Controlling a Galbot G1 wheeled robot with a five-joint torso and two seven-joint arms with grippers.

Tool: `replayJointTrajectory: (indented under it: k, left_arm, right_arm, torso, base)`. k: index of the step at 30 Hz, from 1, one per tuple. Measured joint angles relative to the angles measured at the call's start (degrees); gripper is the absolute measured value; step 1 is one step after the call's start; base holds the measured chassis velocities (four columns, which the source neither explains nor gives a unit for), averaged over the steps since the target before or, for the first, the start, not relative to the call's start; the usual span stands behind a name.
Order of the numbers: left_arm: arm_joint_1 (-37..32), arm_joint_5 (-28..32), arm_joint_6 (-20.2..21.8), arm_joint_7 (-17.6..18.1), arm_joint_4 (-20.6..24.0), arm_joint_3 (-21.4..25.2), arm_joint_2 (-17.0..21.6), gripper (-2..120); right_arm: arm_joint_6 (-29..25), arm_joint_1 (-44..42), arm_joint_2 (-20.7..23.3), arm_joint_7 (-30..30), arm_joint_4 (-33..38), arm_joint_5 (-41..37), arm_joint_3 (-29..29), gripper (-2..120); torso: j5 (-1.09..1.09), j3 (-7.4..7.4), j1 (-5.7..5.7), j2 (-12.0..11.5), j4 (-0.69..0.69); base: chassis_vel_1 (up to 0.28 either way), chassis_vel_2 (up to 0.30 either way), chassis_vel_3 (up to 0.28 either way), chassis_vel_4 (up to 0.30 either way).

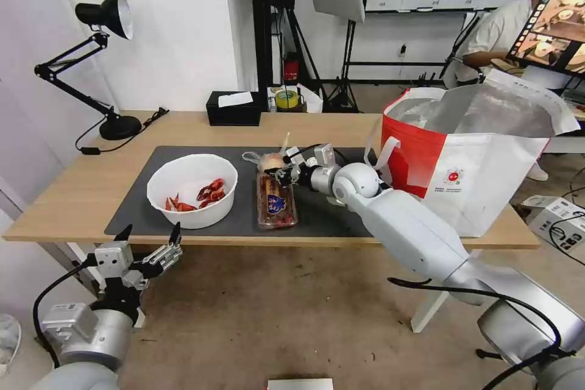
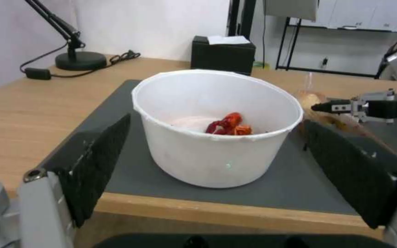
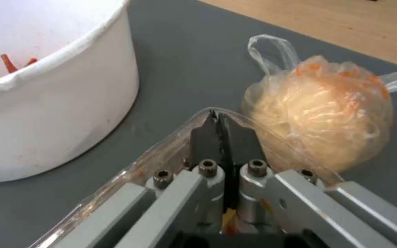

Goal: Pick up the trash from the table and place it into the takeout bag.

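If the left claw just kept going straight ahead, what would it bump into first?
Most likely the white bowl. The left claw, open, hangs just off the table's near edge and points right at the bowl's side. Nothing seems to stand between them, though the gap is hard to judge.

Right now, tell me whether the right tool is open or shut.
Shut. The right tool has its fingertips pressed together on the rim of the clear plastic tray, beside the knotted bag.

wood table, grey mat, desk lamp
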State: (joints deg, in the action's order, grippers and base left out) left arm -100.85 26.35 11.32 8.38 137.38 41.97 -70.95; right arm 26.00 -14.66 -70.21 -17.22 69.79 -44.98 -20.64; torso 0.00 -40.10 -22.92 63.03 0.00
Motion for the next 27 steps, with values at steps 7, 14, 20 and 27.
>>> replayJointTrajectory:
  k: [7,14,20,27]
  left_arm:
    - [-0.02,0.00,-0.05,-0.13,0.08,-0.11,0.24,100]
    - [0.27,0.00,-0.56,-1.17,-0.02,-0.43,0.50,100]
    - [1.20,0.69,-1.08,-2.16,-0.41,-1.23,1.31,100]
    - [3.02,5.94,-1.50,-3.67,-0.77,-1.84,3.83,100]
  right_arm:
    - [0.93,0.19,-0.61,-0.18,-1.21,-0.12,-0.93,0]
    - [1.27,0.17,-0.30,0.17,-1.04,-0.19,-1.02,0]
    - [1.67,-0.08,0.50,0.34,0.17,-0.34,-1.22,0]
    - [1.76,-0.08,1.34,0.53,1.31,-0.84,-1.27,0]
  torso:
    - [0.00,0.00,0.00,0.00,0.00]
    - [0.00,0.00,0.00,0.00,0.00]
    - [0.00,0.00,0.00,0.00,0.00]
    - [0.00,0.00,0.00,0.00,0.00]
  base:
    - [0.000,0.000,0.000,0.000]
    - [0.000,0.000,0.000,0.000]
    - [0.000,0.000,0.000,0.000]
    - [0.000,0.000,0.000,0.000]
